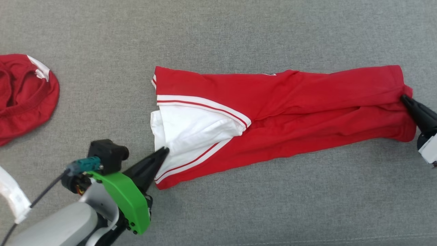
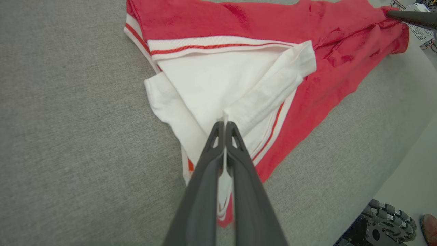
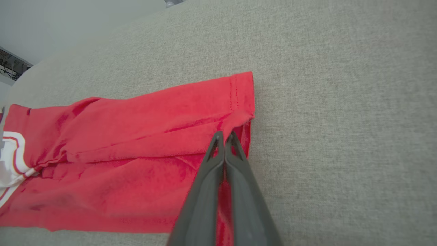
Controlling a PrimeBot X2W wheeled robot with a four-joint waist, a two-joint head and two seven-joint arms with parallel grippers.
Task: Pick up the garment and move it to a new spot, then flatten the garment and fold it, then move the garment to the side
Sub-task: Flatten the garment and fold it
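Garment: soft matt cloth. Surface: coarse grey woven fabric. Fingers: matt dark plastic.

The garment is a red shirt with a white panel and red-and-white striped trim. Folded lengthwise into a long, wrinkled band, it lies flat across the middle of the head view, white part at the left end, hemmed red edge at the right.

centre: garment spans the grey surface from left of centre to near the right edge, blocks the middle band
far side: bare fabric beyond it, free across the width
near side: bare strip, free
left edge: second red garment, well apart, gap between passable
ends: left gripper and right gripper clamped on the garment's two ends, occupy both
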